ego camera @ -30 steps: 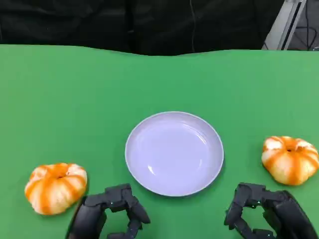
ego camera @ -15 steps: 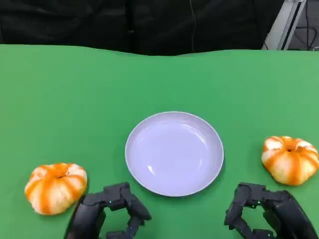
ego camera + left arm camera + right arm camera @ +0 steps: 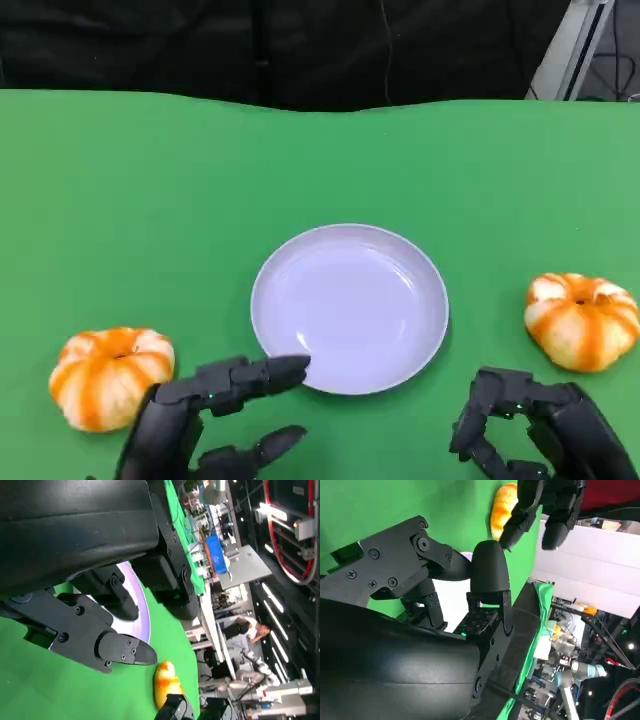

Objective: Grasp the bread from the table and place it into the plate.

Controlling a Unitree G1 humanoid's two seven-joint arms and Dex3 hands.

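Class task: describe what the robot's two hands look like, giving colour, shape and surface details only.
Both the left hand and the right hand are matte black, with jointed, blocky fingers ending in rounded tips. The wrist views show a smooth rounded black shell, flat finger plates and small round screws.

Two matte black robot hands, built from jointed, blocky segments with rounded tips. The left hand has glossy, tapered fingertips. The right hand looks chunkier, with a tiny green light on one segment. Up close, cross-head screws stud flat black plates beside a smooth rounded shell.
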